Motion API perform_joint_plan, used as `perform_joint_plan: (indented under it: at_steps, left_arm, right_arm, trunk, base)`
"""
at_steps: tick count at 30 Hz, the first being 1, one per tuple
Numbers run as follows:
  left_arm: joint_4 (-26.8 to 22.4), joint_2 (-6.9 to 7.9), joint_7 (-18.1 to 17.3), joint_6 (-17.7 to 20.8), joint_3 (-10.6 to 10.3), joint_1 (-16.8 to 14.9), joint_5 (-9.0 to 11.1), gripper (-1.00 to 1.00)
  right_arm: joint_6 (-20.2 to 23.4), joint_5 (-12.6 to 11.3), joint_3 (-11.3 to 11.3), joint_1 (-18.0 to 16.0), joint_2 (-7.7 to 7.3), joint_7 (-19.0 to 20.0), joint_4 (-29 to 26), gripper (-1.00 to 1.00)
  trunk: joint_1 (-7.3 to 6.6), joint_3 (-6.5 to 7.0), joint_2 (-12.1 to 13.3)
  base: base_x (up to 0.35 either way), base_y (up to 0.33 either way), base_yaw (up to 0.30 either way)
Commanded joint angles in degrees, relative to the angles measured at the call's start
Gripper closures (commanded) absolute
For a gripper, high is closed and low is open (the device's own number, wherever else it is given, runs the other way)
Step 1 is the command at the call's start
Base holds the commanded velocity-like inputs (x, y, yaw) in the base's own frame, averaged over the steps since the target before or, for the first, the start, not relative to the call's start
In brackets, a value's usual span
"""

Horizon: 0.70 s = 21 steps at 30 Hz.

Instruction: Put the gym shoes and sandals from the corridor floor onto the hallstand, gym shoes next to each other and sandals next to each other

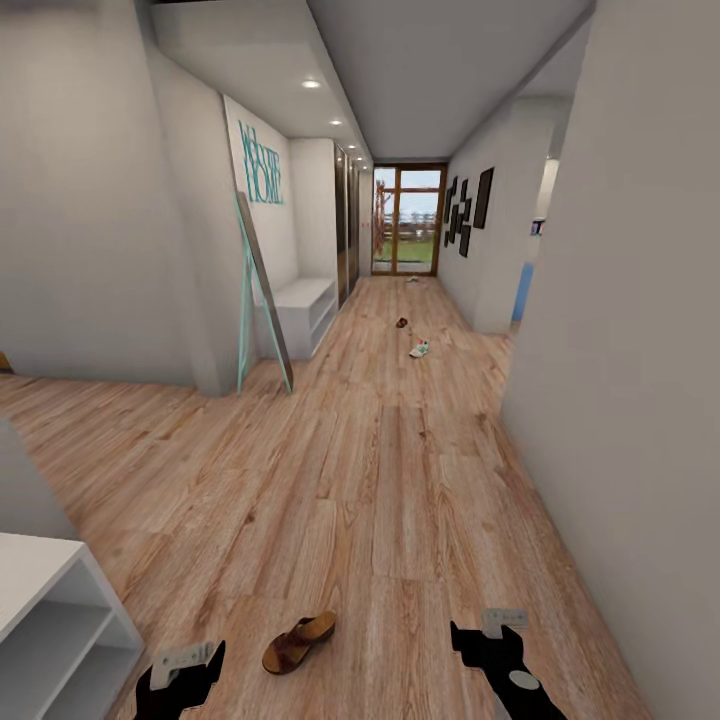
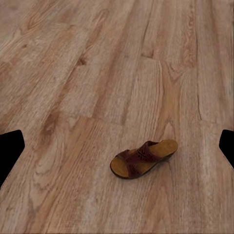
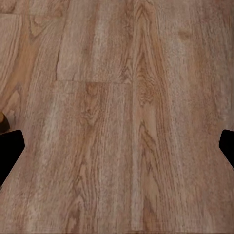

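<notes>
One brown sandal [image 1: 298, 642] lies on the corridor floor [image 1: 380, 480] close in front of me, between my two grippers; the left wrist view has this sandal [image 2: 144, 158] lying upright on the planks. Far down the corridor lie the other sandal [image 1: 401, 322] and a white gym shoe [image 1: 419, 349], with a small pale shape that may be the second gym shoe [image 1: 412, 279] near the glass door. The white hallstand [image 1: 305, 310] stands against the left wall. My left gripper [image 1: 190, 672] and right gripper [image 1: 487, 645] hang low over the floor, both open and empty.
A slim teal ladder-like frame [image 1: 262, 300] leans at the left wall corner before the hallstand. Another white shelf unit [image 1: 50, 620] sits at my near left. A wall [image 1: 620, 400] runs close along my right. A glass door [image 1: 408, 220] ends the corridor.
</notes>
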Motion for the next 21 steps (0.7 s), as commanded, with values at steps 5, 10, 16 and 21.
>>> perform_joint_plan:
  at_steps: [5, 10, 16, 21]
  left_arm:
    - [-0.9, -0.29, 0.1, -0.1, -0.2, -0.1, -1.0, -1.0]
    - [-2.6, -0.5, 0.1, -0.2, -0.5, -0.8, -2.0, -1.0]
    - [-3.8, -0.72, 0.1, 0.1, -0.6, -2.0, -2.5, -1.0]
    - [-3.7, -0.85, 0.1, 0.3, -0.7, -3.0, -2.7, -1.0]
  right_arm:
    - [-0.5, 0.1, -0.1, -0.2, -0.03, -0.2, -0.3, -1.0]
    - [-1.1, 0.3, -0.1, -0.2, -0.1, -0.4, -0.7, -1.0]
    - [-1.3, 0.4, 0.0, -0.1, 0.02, -0.5, -0.7, -1.0]
    - [-1.4, 0.4, 0.1, -0.1, 0.08, -0.5, -0.7, -1.0]
  trunk:
    - [0.88, -0.72, -1.6]
    - [1.98, -1.62, -3.6]
    - [3.29, -2.7, -6.0]
    - [4.39, -3.6, -8.0]
  base:
    - [0.0, 0.0, 0.001]
    - [0.0, 0.0, 0.0]
    - [0.0, 0.0, 0.0]
    - [0.0, 0.0, 0.0]
